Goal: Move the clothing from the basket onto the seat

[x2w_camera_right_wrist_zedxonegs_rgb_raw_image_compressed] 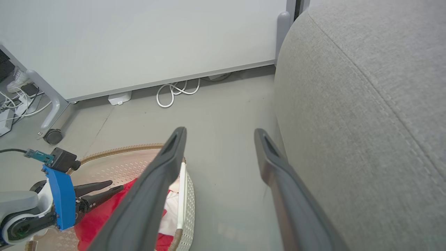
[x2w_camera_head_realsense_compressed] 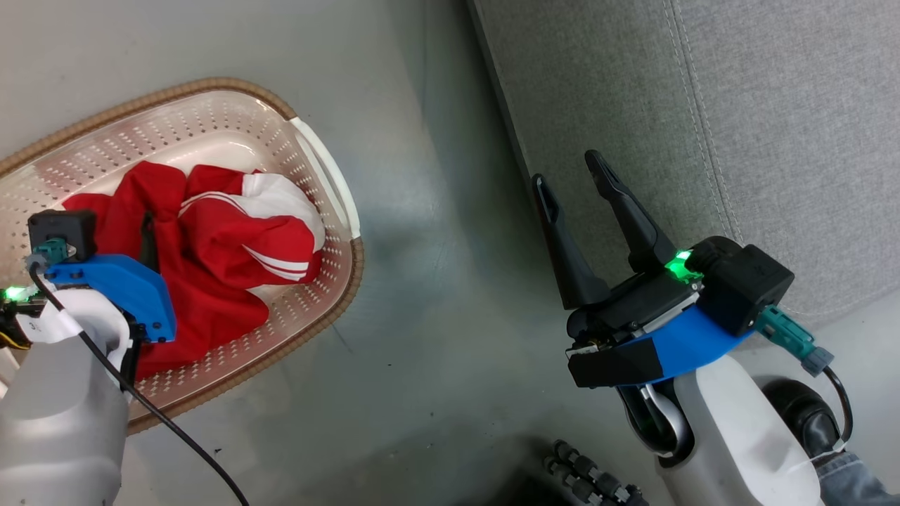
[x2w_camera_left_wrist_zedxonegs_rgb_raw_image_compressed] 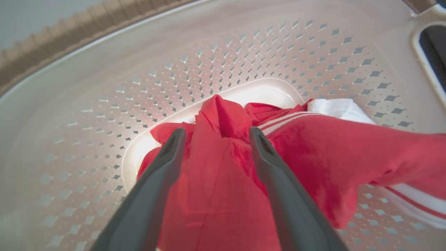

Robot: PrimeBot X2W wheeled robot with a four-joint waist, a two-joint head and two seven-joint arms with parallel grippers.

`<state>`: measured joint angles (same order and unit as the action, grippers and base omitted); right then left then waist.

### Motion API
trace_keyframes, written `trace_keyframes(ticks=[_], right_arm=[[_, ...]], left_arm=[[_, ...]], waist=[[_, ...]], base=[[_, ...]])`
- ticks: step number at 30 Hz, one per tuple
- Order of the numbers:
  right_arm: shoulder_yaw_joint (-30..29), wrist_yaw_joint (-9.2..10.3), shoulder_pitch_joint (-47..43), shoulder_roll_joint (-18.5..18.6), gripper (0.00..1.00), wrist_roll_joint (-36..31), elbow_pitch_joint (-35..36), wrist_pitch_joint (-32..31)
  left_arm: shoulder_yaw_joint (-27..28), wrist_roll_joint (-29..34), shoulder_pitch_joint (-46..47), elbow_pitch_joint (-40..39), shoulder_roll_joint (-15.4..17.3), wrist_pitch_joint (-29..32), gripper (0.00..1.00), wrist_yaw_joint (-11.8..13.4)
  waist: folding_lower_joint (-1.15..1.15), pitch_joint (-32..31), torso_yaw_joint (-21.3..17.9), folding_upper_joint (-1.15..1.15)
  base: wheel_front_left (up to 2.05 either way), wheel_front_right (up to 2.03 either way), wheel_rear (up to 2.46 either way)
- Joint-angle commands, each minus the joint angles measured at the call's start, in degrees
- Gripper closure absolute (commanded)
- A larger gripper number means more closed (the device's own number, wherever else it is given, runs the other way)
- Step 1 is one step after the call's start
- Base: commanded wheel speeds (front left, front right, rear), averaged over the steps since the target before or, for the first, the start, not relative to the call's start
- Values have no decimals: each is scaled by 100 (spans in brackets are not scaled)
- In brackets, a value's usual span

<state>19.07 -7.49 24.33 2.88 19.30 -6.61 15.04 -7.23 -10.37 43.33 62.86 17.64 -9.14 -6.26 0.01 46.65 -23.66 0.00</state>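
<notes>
The cream perforated basket (x2w_camera_head_realsense_compressed: 211,88) stands on the floor at the left, holding the clothing: a plain red garment (x2w_camera_left_wrist_zedxonegs_rgb_raw_image_compressed: 223,118) and a red one with white stripes and lining (x2w_camera_head_realsense_compressed: 274,239). My left gripper (x2w_camera_left_wrist_zedxonegs_rgb_raw_image_compressed: 216,134) reaches down into the basket, open, its two fingers either side of a raised fold of the plain red fabric. In the right wrist view the left gripper (x2w_camera_right_wrist_zedxonegs_rgb_raw_image_compressed: 116,184) has its fingers slightly apart over the red cloth. My right gripper (x2w_camera_head_realsense_compressed: 567,167) hangs open and empty above the floor, just beside the front edge of the grey seat (x2w_camera_head_realsense_compressed: 738,105).
Bare grey floor (x2w_camera_head_realsense_compressed: 436,281) separates the basket from the sofa. In the right wrist view, a white panel on a castor leg (x2w_camera_right_wrist_zedxonegs_rgb_raw_image_compressed: 53,136) stands behind the basket, with a coiled white cable (x2w_camera_right_wrist_zedxonegs_rgb_raw_image_compressed: 174,92) at its foot. My base's rollers (x2w_camera_head_realsense_compressed: 590,478) show at the bottom.
</notes>
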Motion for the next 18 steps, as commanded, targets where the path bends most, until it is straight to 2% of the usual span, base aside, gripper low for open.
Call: trace_keyframes(ticks=[1, 12, 18], right_arm=[[6, -1, 90, 0, 0, 7, 29, 21], [75, -1, 147, 0, 0, 112, 82, 21], [84, -1, 176, 0, 0, 147, 98, 21]], left_arm=[[-9, -11, 86, 12, 40, 10, 0, 3], [62, -201, 300, 467, 40, 600, 0, 232], [87, -330, 354, 668, -32, 977, 0, 270]], waist=[[-1, 32, -27, 0], [-1, 211, -108, 0], [-1, 209, -115, 0]], base=[[0, 0, 0], [0, 0, 0], [0, 0, 0]])
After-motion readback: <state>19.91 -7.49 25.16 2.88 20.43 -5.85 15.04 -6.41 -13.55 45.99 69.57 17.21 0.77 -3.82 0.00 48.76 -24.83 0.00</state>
